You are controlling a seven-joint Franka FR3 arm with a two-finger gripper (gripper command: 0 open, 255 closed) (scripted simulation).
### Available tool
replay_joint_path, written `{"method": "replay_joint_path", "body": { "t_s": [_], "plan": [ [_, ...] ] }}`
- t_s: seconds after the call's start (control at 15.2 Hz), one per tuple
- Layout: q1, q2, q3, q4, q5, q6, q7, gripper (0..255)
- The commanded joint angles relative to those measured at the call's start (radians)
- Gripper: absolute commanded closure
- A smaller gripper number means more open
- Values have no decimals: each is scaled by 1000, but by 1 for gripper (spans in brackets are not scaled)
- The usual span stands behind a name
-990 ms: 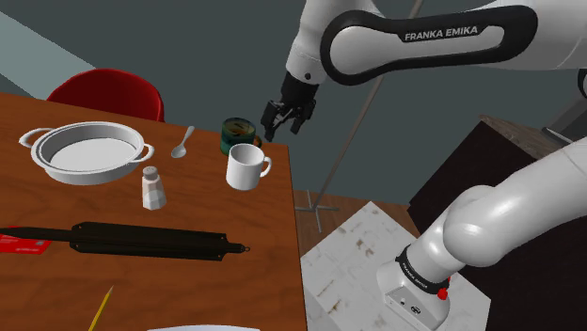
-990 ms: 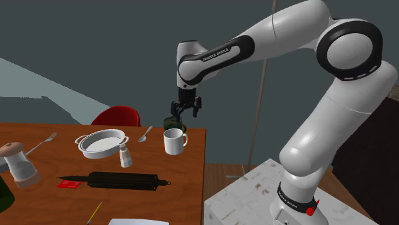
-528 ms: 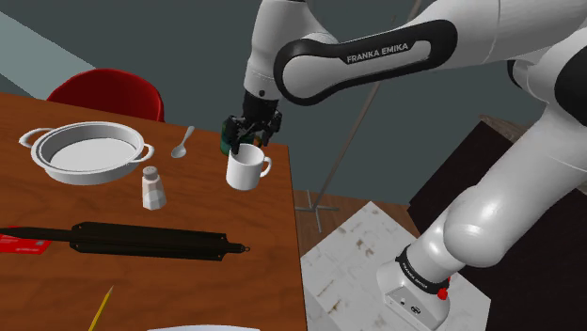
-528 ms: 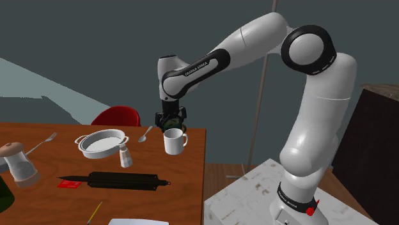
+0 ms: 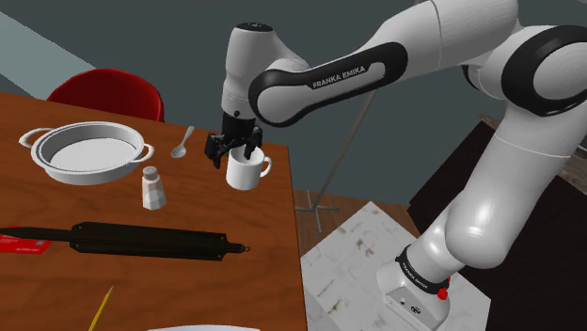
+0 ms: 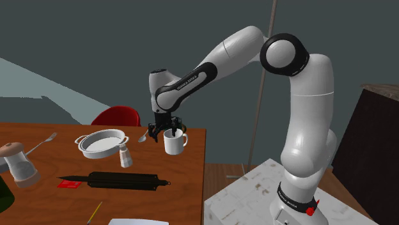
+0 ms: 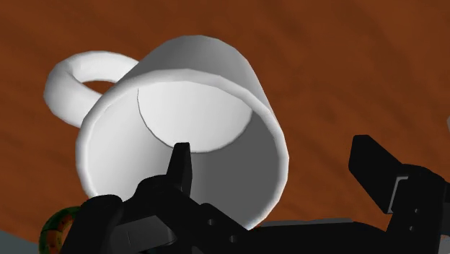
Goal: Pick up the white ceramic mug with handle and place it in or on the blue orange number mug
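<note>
Black two-fingered hand (image 5: 233, 146) (image 6: 164, 130) (image 7: 274, 148) poised at the rim of the white mug (image 5: 246, 172) (image 6: 172, 143) (image 7: 195, 65), its fingers spread wide: one dips inside the mouth, the other stands outside the wall, and neither grips it. The mug sits upright near the edge of the wooden worktop (image 5: 273, 244), handle toward that edge. A sliver of the green mug (image 7: 59, 227) (orange at its rim) shows just beside it. Farther out lie a spoon (image 5: 182, 143), a shaker (image 5: 153, 187) and a white pan (image 5: 89, 150).
</note>
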Motion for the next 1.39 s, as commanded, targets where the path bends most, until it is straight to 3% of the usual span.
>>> {"method": "replay_joint_path", "body": {
  "t_s": [0.0, 0.59, 0.66, 1.32],
  "plan": [
    [3, 14, -3, -10, -10, 23, 8, 0],
    [5, 26, -6, -17, -18, 40, 14, 0],
    [5, 26, -6, -17, -18, 40, 14, 255],
    [3, 19, -4, -12, -13, 29, 10, 255]
  ]
}}
